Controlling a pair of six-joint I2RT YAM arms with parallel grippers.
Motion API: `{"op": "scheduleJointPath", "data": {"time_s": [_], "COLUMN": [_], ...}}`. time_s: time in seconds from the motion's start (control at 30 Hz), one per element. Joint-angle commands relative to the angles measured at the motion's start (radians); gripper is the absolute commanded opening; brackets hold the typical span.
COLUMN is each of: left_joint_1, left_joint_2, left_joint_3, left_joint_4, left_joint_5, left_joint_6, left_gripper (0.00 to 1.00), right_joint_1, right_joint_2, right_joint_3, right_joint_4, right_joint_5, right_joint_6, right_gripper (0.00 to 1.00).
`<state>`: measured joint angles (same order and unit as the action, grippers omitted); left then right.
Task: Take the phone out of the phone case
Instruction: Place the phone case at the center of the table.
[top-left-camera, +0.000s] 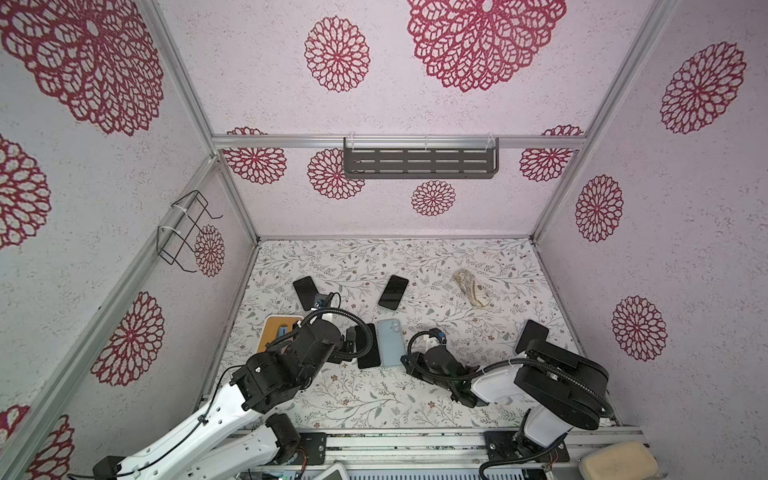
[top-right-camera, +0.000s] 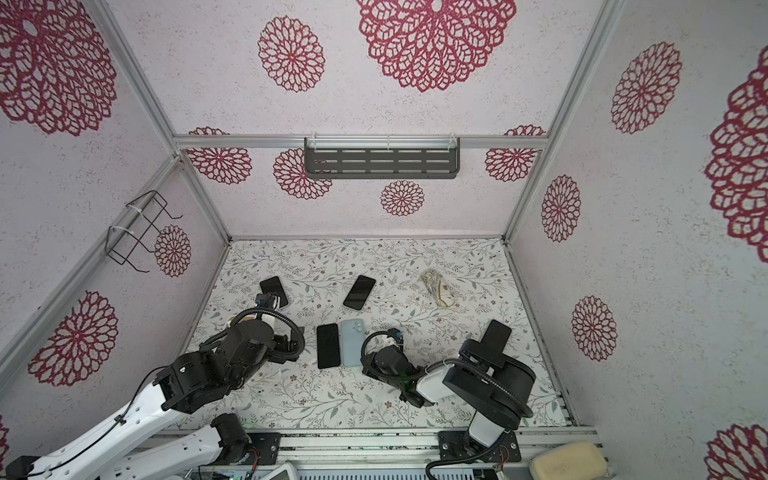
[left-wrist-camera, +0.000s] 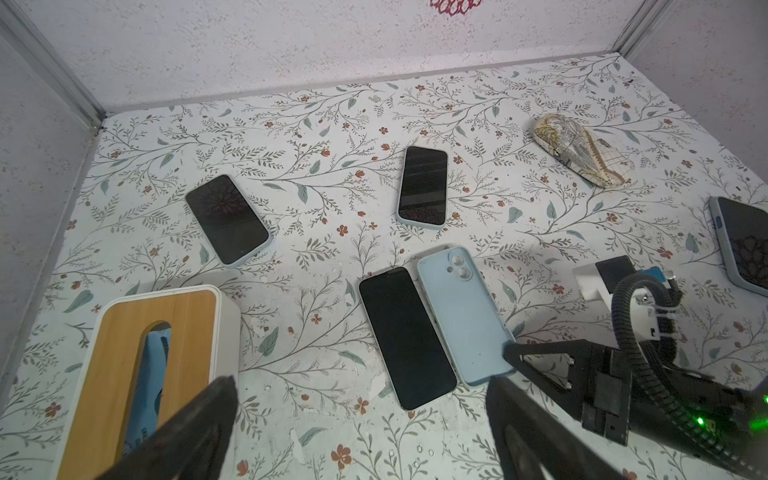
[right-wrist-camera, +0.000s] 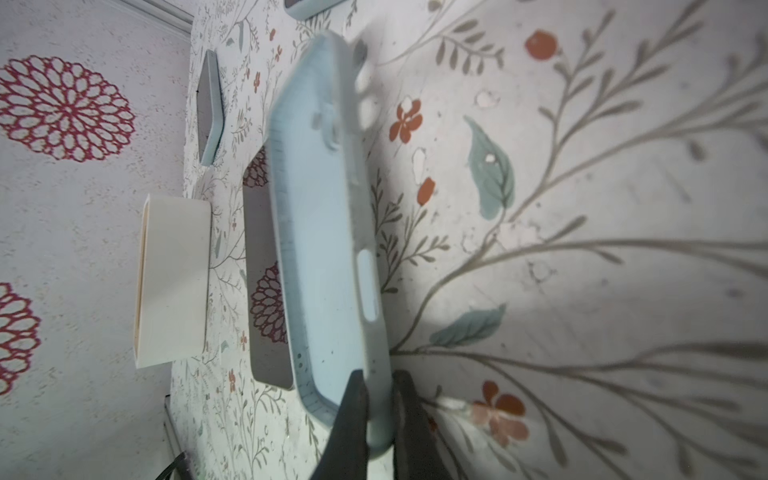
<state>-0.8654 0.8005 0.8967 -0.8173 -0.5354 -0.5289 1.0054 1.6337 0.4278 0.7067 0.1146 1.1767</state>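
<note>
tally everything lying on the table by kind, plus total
Black phones in light blue cases: 3
Bare black phone: 1
Empty light blue silicone phone case: 1
White tissue box with wooden lid: 1
Beige patterned oval pouch: 1
Total: 7

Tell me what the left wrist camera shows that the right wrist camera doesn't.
Only the left wrist view: the patterned pouch and the left gripper, open. Only the right wrist view: the side cut-out in the blue case. Both: that blue case, pinched at one end by the right gripper, the bare black phone beside it, and the tissue box.
</note>
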Motion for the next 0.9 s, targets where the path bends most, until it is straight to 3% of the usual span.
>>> {"op": "scheduleJointPath", "data": {"time_s": [0.0,0.23,0.4,0.87], "left_joint_1": [0.011,0.011,0.010,0.011], "left_joint_2": [-0.020,-0.027,-0.038,-0.058], "left_joint_3": [-0.001,-0.001,-0.001,-0.002], "left_joint_4": [-0.013,-0.018,-0.022,-0.024], "left_joint_5": [-0.015,-0.021,-0.019,-0.024], "left_joint_6": [-0.011,-0.013,-0.013,-0.014], "left_gripper": [0.97,0.97,0.97,0.97], "right_joint_1": [-0.007,0.000,0.015,0.089], "right_joint_2": [-0.033,-0.019,0.063,0.181], "right_joint_3": [0.040,0.097,0.107,0.220], "right_joint_4": [-0.164,-0.225,-0.117,-0.060], "right_joint_5": [0.050,0.019,-0.022,-0.017], "right_joint_6": [-0.082,-0.120,-0.056,0.070], "right_gripper": [0.00,0.00,0.00,0.00]}}
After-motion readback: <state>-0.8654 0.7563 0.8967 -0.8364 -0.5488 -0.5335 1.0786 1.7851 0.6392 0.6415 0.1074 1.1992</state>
